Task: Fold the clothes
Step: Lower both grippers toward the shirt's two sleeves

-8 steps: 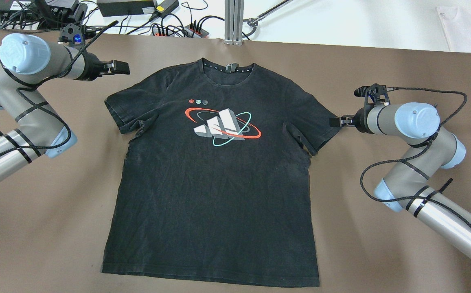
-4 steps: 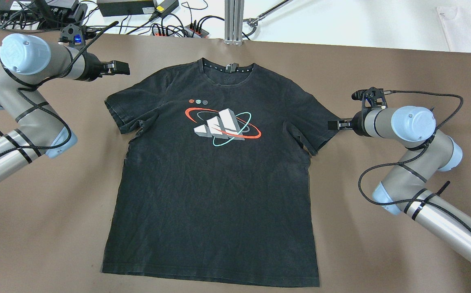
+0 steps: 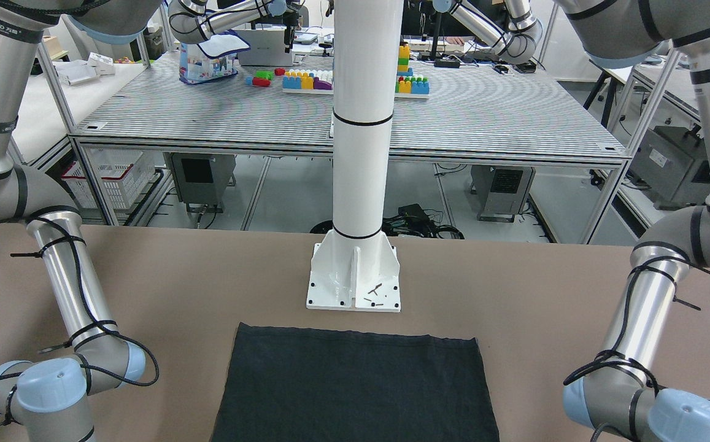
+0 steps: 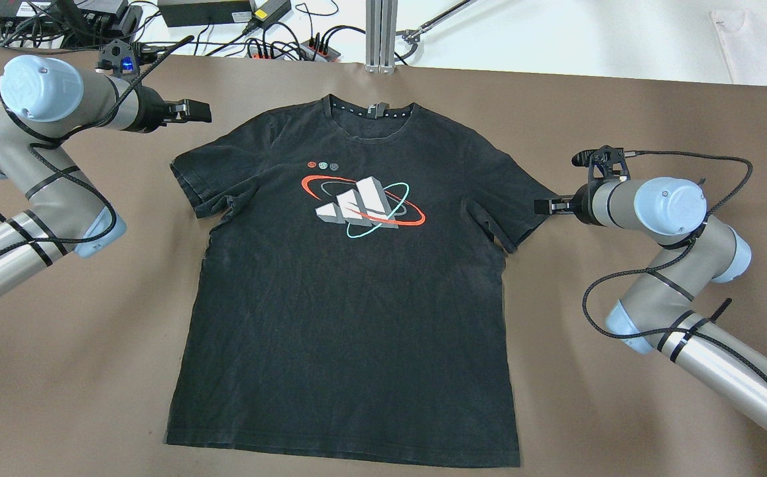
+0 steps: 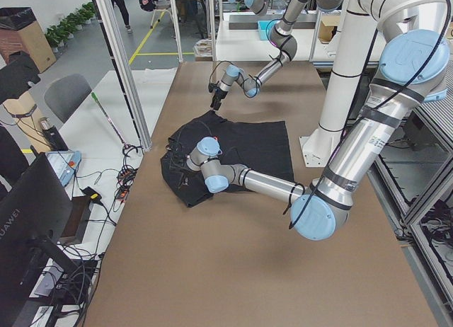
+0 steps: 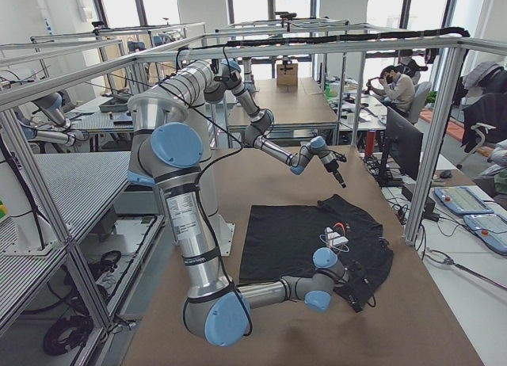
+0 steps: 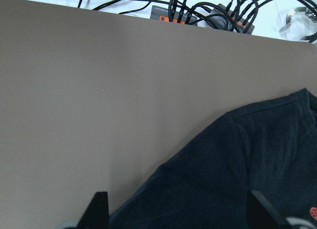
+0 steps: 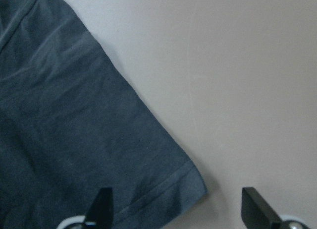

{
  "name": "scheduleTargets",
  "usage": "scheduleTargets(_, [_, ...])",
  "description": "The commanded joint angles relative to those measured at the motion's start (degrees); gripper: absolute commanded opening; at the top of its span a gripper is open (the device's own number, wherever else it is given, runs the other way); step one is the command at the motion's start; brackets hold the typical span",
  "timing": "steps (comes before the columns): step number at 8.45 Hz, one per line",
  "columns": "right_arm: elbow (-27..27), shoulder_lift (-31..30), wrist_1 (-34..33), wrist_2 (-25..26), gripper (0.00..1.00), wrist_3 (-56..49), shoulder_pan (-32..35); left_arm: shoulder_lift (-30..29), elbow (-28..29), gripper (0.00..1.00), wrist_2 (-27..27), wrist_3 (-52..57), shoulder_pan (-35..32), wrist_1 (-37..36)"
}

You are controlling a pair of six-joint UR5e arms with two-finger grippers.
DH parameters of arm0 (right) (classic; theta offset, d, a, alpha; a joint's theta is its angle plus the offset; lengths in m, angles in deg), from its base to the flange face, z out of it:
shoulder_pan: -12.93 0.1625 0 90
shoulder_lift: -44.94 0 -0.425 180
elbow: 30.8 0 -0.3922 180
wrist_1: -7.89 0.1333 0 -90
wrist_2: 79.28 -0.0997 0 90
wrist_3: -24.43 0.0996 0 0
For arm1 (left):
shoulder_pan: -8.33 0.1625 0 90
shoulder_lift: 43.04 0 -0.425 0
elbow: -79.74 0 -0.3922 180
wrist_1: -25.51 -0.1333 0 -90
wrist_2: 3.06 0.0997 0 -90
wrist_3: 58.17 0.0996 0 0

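**Approach to the first sleeve fold: jaws apart at the sleeve hem**

The black T-shirt [image 4: 350, 298] lies flat and face up in the middle of the brown desk [image 4: 58, 371]. Its collar [image 4: 370, 114] points toward the far edge, both sleeves are spread, and nothing is folded yet. The right gripper [image 4: 542, 206] stands at the outer edge of the right sleeve [image 4: 512, 205] with its jaws apart. In the right wrist view the hemmed sleeve corner [image 8: 168, 179] lies between the two fingertips [image 8: 103, 203], nearer to one of them, with bare desk before the other. Whether the fingertips touch the cloth cannot be told. The left gripper [image 4: 199, 110] is off the garment, near the shoulder beyond the left sleeve [image 4: 207, 175], jaws likewise apart and holding nothing. Its wrist view shows the shoulder seam below and between the fingers.

Judged step: taking the right sleeve to fold it inward. To do this well, the gripper should probably shift a little toward the shirt so that the hem sits centred in the gap. It should then come down until one finger can slip under the cloth, and close on both layers of the sleeve, not the top one alone. A low lift and a carry toward the print [image 4: 363, 205] would keep the body from dragging, since soft knit is likely to sag and wrinkle if raised high. The left gripper could mirror the move on its own sleeve so that the folds come out even.
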Motion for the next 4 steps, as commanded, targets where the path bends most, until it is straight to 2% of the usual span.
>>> scheduleTargets(1, [0.51,0.08,-0.08,0.28,0.87,-0.02,-0.11,-0.03,0.0,1.0,0.0,0.18,0.0,0.04])
scheduleTargets(3, [0.78,0.17,-0.08,1.42,0.87,-0.02,-0.46,-0.02,-0.08,1.0,0.0,0.18,0.0,-0.04])
scheduleTargets(4, [0.78,0.25,-0.08,1.43,0.73,0.07,-0.46,-0.03,0.0,1.0,0.0,0.18,0.0,-0.05])
